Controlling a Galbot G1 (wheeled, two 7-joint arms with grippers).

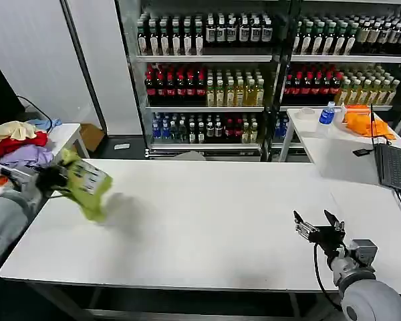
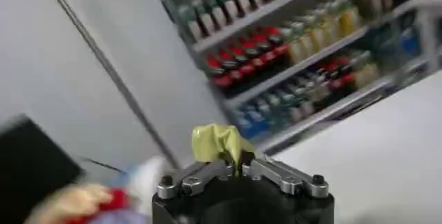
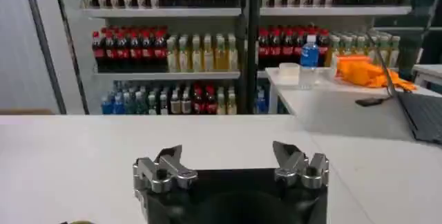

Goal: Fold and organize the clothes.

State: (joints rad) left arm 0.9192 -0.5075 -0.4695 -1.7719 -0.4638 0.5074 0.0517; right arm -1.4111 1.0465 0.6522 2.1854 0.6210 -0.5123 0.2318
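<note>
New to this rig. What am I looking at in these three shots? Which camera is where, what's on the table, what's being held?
It is a two-armed robot at a long white table; drink shelves stand behind. The head view looks down from the robot's head; each of the other two pictures comes from a camera on one wrist.

The left end effector is at the table's left edge, shut on a lime-green thin fabric T-shirt, which hangs bunched above the table. In the left wrist view the same cloth sticks out between the closed fingers.

The right end effector waits open over the table's right side, holding nothing; its wrist view shows the fingers spread.

A cream, red and lilac garment pile lies on a side table at left.
</note>
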